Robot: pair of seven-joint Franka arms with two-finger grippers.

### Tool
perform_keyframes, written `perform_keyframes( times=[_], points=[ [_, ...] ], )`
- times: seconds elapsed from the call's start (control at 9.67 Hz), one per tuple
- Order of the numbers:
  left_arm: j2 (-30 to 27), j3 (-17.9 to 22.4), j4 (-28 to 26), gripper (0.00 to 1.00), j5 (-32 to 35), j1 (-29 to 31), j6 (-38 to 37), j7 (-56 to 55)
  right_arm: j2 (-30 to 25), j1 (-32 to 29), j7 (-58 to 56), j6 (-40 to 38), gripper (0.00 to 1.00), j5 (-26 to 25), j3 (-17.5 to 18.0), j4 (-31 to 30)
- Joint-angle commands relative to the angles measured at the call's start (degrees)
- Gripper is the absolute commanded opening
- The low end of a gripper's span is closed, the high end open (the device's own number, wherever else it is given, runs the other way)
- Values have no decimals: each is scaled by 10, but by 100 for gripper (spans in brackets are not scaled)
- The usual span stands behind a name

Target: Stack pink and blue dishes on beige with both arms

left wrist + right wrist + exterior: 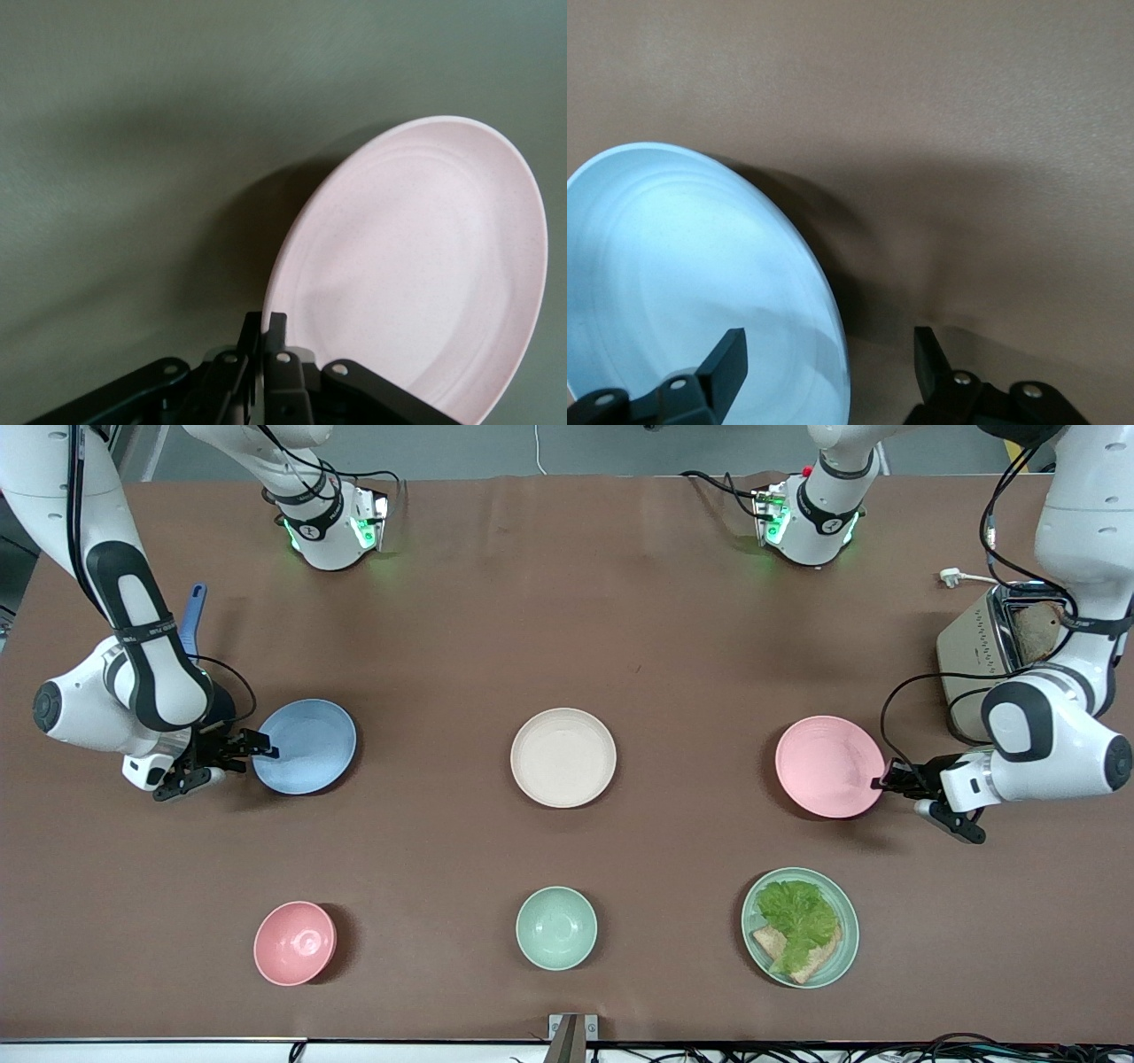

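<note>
Blue plate (pixel 305 746): toward the right arm's end of the table, flat on the table, shadow beneath it.
Right gripper (pixel 262 746): fingers (pixel 723 361) spread wide, straddling the blue plate's rim without closing on it.
Pink plate (pixel 829 766): toward the left arm's end, tilted above its shadow.
Left gripper (pixel 880 782): fingers (pixel 275 336) pinched on the pink plate's rim.
Beige plate (pixel 563 757): flat, between the two plates, bare.
Pink bowl (pixel 294 942), mint bowl (pixel 556 927), green plate with lettuce and bread (pixel 800 926): row nearer the front camera.
Toaster (pixel 992 651): by the left arm.
</note>
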Motion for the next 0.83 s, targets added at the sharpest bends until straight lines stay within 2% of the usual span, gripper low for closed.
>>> perform_keyframes(
  times=[0.0,0.21,0.31,0.52,0.72],
  points=[
    [-71,-20,6,0,1,-1,-87,-35,-4,0,-18,6,58,19,1,-13],
    [-133,-91,-13,0,15,-14,-111,-187,-1,0,-12,4,15,21,1,-11],
    [-142,-123,-19,0,29,-31,-106,-266,0,0,-12,4,2,26,1,-10],
    [-138,-142,-31,0,44,-108,-56,-385,-3,0,-11,-15,0,29,0,2],
    [-105,-143,-33,0,44,-202,26,-514,-24,-3,13,-113,0,27,-6,49]
  ],
)
